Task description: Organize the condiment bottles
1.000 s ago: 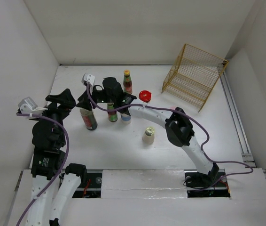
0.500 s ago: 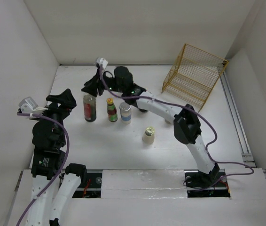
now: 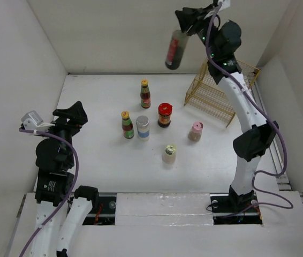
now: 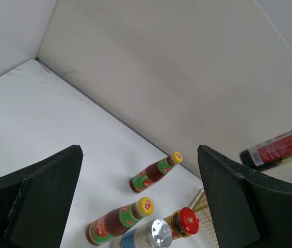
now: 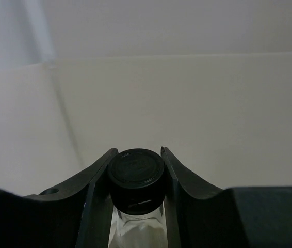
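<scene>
basket [image 3: 221, 85] back right on table [image 3: 98, 160]; six bottles [image 3: 142, 127] left of, before it; seventh bottle [image 3: 174, 49] aloft behind them.

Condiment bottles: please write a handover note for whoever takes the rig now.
Left gripper: open, empty.
Right gripper: shut on the dark-capped bottle, raised high near the yellow wire basket.
Upright on the table: rear yellow-capped bottle, front yellow-capped bottle, silver-capped jar, red-capped jar, pink-capped bottle, cream-capped bottle.
Done: none in the basket. Left: place the held bottle, arrange the rest.
</scene>
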Tool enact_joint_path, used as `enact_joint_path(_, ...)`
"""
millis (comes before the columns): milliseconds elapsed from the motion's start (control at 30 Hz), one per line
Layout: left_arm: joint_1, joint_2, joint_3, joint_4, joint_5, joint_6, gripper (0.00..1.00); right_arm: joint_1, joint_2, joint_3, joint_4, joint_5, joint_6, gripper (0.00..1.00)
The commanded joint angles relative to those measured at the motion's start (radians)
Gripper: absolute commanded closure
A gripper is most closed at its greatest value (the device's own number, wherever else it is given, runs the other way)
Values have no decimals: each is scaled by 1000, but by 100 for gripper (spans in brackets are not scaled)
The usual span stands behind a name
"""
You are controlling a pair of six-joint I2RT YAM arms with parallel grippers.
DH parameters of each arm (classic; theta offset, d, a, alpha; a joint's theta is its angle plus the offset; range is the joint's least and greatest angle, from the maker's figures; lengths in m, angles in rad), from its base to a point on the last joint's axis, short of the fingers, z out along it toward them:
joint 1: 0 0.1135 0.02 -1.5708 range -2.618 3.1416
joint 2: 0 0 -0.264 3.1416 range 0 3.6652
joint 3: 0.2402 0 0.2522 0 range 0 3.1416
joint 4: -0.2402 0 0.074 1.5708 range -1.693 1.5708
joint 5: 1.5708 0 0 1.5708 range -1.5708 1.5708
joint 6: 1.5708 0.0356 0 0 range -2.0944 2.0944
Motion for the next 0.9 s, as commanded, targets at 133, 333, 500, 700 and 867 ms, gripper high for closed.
enact_joint_path(133, 5, -5, -14, 57, 44, 12, 11, -132, -18, 177, -124, 265, -175, 98)
enact_joint_path(333, 5, 28, -14, 66, 78, 12, 12, -263, 2, 188, -144, 292, -143, 98)
enact_joint_path(500, 5, 37, -14, 66, 78, 21, 12, -315, 80, 249, -144, 296, -134, 98)
enact_joint_path(700, 5, 47, -14, 78, 87, 21, 12, -333, 163, 343, -114, 361, -134, 98)
enact_joint_path(867, 5, 57, -14, 78, 87, 30, 12, -352, 197, 356, -70, 397, -134, 96)
